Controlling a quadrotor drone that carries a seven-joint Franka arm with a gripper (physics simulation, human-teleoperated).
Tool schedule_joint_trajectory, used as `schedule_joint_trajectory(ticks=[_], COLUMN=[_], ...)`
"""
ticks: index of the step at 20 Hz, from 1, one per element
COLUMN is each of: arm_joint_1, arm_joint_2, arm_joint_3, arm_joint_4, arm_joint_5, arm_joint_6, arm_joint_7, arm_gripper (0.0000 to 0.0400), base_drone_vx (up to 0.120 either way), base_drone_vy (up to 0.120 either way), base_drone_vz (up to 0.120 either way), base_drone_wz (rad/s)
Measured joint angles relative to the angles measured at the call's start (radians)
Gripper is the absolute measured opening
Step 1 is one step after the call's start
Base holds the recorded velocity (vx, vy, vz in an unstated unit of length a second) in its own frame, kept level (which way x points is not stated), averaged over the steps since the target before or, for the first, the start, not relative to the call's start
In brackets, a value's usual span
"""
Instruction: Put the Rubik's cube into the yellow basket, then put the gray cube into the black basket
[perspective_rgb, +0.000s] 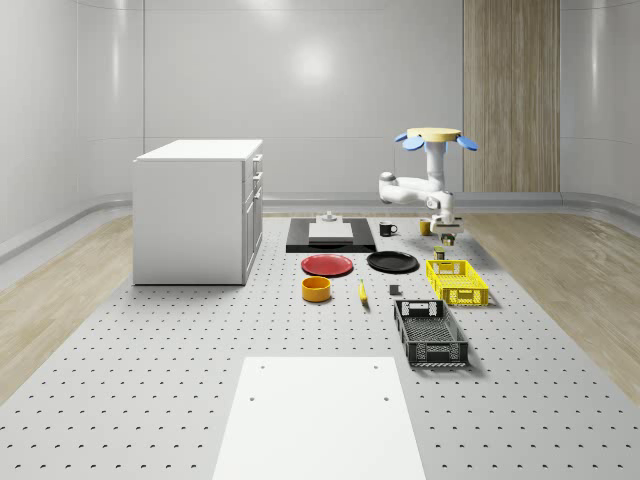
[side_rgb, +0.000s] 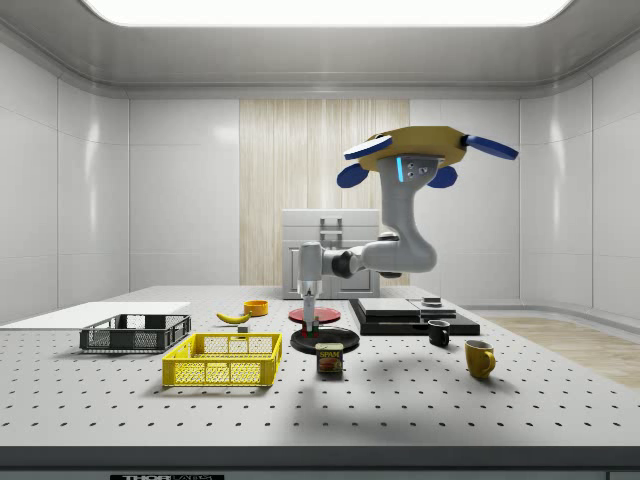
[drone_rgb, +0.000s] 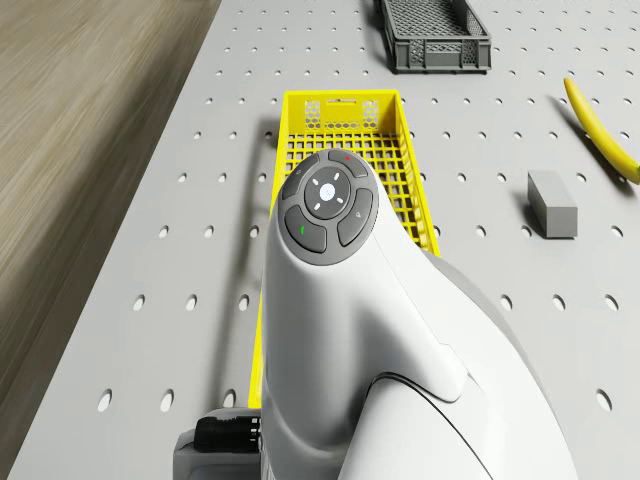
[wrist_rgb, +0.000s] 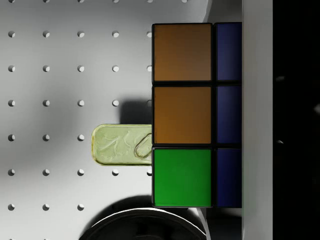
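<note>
- The gripper (side_rgb: 313, 318) hangs above the tabletop, fingers clamped on the Rubik's cube (wrist_rgb: 196, 115); in the wrist view the cube's orange, green and blue tiles sit right at the camera.
- Below it stands a tin can (side_rgb: 330, 358), just beside the black plate (side_rgb: 325, 338).
- The yellow basket (side_rgb: 224, 359) sits lower left of centre in the side view, nothing visible inside; the cube is above and to its right, not over it.
- The black basket (perspective_rgb: 430, 333) lies right of centre in the whole-scene view, also bare inside.
- The gray cube (drone_rgb: 552, 204) rests on the table near a banana (drone_rgb: 601, 128).
- The drone (side_rgb: 420, 152) hovers over the table's mug-side end.
</note>
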Motion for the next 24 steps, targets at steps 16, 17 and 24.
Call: schedule_joint_trajectory(ticks=[16,17,24], arm_joint_1=[-0.002,-0.002,-0.002], arm_joint_2=[-0.015,-0.016,-0.021], arm_joint_3=[0.002,0.002,0.003], arm_joint_4=[0.000,0.000,0.000], arm_joint_5=[0.006,0.006,0.008], arm_joint_6=[0.014,0.015,0.020], arm_joint_7=[0.001,0.001,0.002], arm_gripper=[0.0325,0.0325,0.0325], base_drone_vx=[0.120,0.120,0.120], base_drone_vy=[0.000,0.000,0.000], base_drone_vz=[-0.023,0.000,0.000], base_drone_wz=[0.000,0.000,0.000])
